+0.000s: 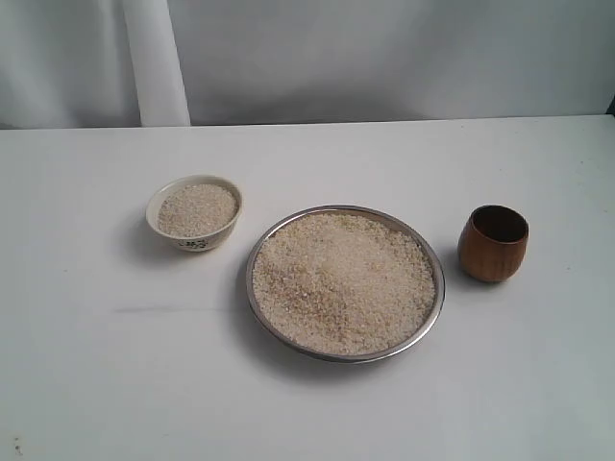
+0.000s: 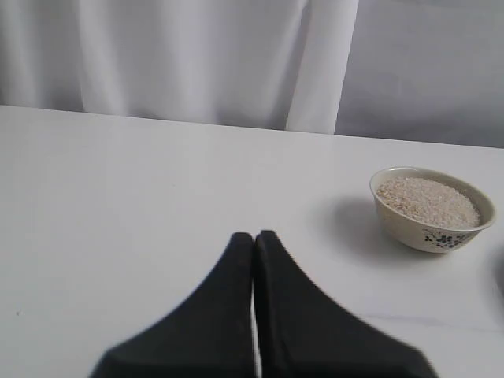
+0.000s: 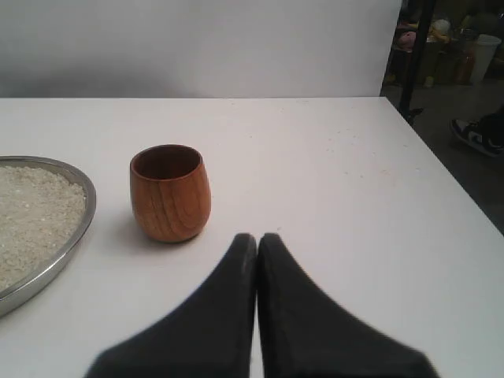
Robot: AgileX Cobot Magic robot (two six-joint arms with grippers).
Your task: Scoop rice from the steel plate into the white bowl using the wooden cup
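Observation:
The steel plate [image 1: 434, 259] sits mid-table, heaped with rice [image 1: 341, 280]. Left of it stands the white bowl [image 1: 194, 212], holding rice nearly to its rim. The wooden cup [image 1: 493, 243] stands upright and empty to the plate's right. No arm shows in the exterior view. My left gripper [image 2: 253, 235] is shut and empty above bare table, well short of the white bowl [image 2: 433, 209]. My right gripper [image 3: 257, 236] is shut and empty, close beside the wooden cup [image 3: 170, 193] without touching it; the steel plate's rim [image 3: 79, 189] lies left of the cup.
White curtain [image 1: 154, 62] hangs behind the table's far edge. The table's right edge [image 3: 453, 177] drops off to a floor with clutter.

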